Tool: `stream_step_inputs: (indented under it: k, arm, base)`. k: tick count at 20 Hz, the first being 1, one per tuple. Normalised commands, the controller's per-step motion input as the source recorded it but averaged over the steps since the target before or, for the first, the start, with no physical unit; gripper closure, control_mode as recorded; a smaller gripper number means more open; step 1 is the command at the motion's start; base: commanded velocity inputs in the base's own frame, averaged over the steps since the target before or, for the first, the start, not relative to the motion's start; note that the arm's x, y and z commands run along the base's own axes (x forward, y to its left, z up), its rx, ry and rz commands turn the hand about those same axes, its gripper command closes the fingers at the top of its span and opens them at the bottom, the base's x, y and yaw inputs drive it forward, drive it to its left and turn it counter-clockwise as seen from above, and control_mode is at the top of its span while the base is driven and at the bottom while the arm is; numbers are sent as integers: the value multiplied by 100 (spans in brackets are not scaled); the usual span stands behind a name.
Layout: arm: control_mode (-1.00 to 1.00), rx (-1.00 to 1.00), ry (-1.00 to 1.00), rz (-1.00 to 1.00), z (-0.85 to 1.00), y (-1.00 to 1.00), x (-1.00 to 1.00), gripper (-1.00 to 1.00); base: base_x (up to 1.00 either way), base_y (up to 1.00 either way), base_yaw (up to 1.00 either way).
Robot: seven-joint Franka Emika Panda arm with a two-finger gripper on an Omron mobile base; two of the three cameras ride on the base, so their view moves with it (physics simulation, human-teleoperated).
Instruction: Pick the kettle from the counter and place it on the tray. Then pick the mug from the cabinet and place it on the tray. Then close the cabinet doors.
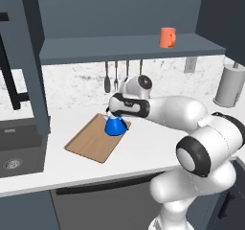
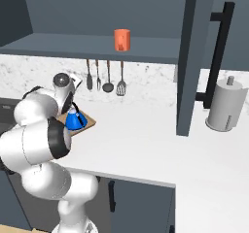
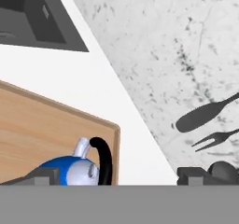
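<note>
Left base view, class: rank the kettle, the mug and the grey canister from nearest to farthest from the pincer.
1. Kettle: directly under the open pincer, on the tray.
2. Mug: up on the cabinet shelf, to the right.
3. Grey canister: far right on the counter, by the wall.

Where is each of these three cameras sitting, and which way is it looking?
Left base view: behind the arm on its left, looking forward and down at the counter; the white arm rises from the lower right.
Right base view: behind on the right; the arm rises from the lower left.
Hand view: on the hand, looking along the open claw down at the tray; its dark finger tips show at the bottom.
Both base views share the blue kettle standing on the tray and the orange mug on the cabinet shelf.
</note>
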Motion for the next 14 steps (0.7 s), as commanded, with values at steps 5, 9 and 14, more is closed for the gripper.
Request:
stream_step_inputs:
  k: [5,9,14]
  arm:
    - [-100,2,0,-20,54,-11,-49,-100]
    - [-100,2,1,-24,59,-30,-46,-100]
    - [-100,3,5,-26,58,-38,-37,-100]
  base:
    - [0,0,0]
    - [0,0,0]
    - [0,0,0]
